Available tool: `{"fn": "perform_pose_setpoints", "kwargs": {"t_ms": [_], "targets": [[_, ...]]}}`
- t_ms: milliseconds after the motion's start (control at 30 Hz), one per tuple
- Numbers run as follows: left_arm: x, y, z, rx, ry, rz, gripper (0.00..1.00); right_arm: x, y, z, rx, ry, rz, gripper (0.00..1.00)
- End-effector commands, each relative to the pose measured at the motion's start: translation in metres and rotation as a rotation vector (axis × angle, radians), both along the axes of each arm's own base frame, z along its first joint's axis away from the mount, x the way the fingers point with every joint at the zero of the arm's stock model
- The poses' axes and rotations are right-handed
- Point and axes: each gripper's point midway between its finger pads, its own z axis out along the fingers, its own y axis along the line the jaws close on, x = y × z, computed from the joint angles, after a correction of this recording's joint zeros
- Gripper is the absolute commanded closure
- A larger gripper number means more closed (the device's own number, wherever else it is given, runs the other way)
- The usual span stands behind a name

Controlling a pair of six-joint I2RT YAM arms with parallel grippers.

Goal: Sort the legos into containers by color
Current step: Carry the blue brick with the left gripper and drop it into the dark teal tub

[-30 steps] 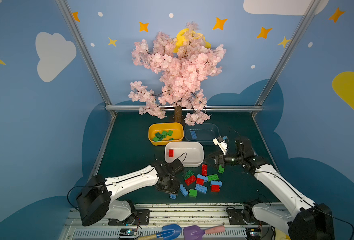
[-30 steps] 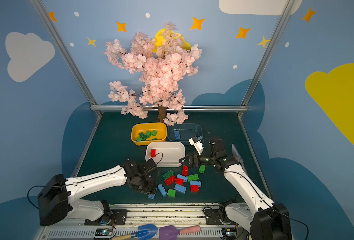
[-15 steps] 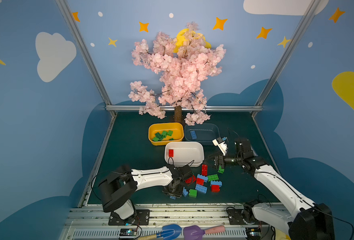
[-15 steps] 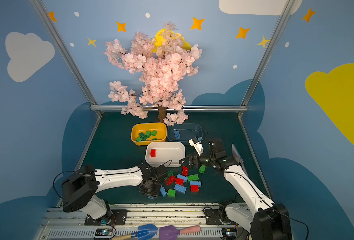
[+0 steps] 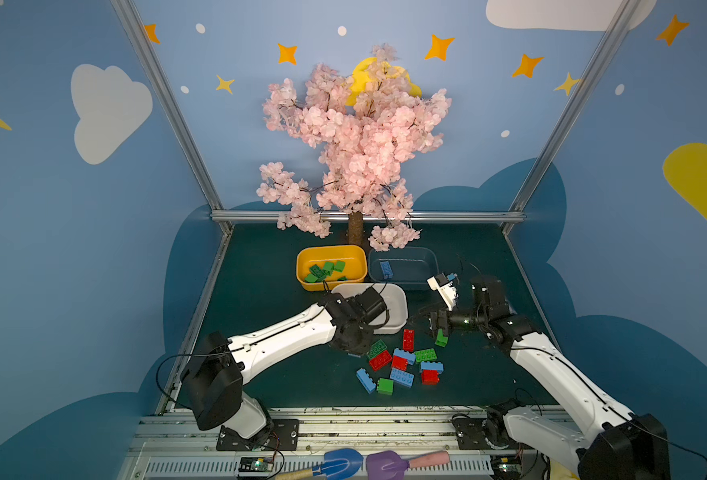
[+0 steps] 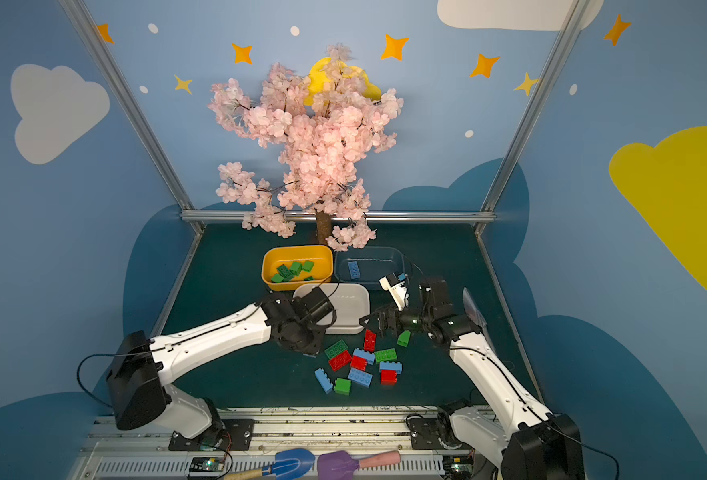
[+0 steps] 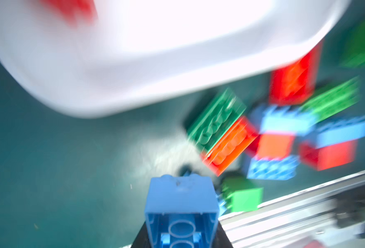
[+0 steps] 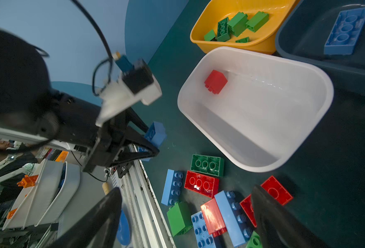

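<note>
A pink blossom tree point(image 5: 356, 145) stands at the centre back of the dark green mat point(image 5: 260, 299). Blue walls point(image 5: 52, 249) carry a white cloud point(image 5: 106, 108) at upper left and orange stars point(image 5: 439, 46). At the bottom edge, a blue shovel point(image 5: 339, 460) lies just beside a purple shovel point(image 5: 389, 463).

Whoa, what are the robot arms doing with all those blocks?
They're sorting bricks by color. The left gripper is shut on a small blue brick, held near the white tub, which has one red brick. Green bricks sit in the yellow tub and a long blue brick in the dark blue tub. The right gripper hangs open by the loose pile on the mat.
</note>
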Motion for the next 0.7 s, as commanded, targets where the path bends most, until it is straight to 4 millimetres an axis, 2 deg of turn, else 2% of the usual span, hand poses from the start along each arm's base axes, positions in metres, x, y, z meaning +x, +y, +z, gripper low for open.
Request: {"fn": "perform_pose_setpoints", "kwargs": {"t_ms": [0, 167, 300, 533, 667], "targets": [[0.036, -0.006, 0.013, 0.016, -0.049, -0.082, 0.67, 0.007, -0.005, 0.008, -0.002, -0.044, -0.036, 0.07], [0.113, -0.032, 0.028, -0.029, -0.172, -0.094, 0.67, 0.014, -0.013, 0.012, -0.011, -0.071, -0.087, 0.07], [0.167, -0.051, 0.023, -0.029, -0.224, -0.092, 0.66, 0.016, -0.016, 0.016, -0.006, -0.081, -0.100, 0.07], [0.239, -0.060, 0.008, -0.001, -0.316, -0.056, 0.66, 0.018, -0.022, 0.019, 0.000, -0.092, -0.116, 0.07], [0.268, -0.063, -0.003, 0.008, -0.364, -0.038, 0.67, 0.018, -0.024, 0.018, 0.005, -0.089, -0.120, 0.07]]}}
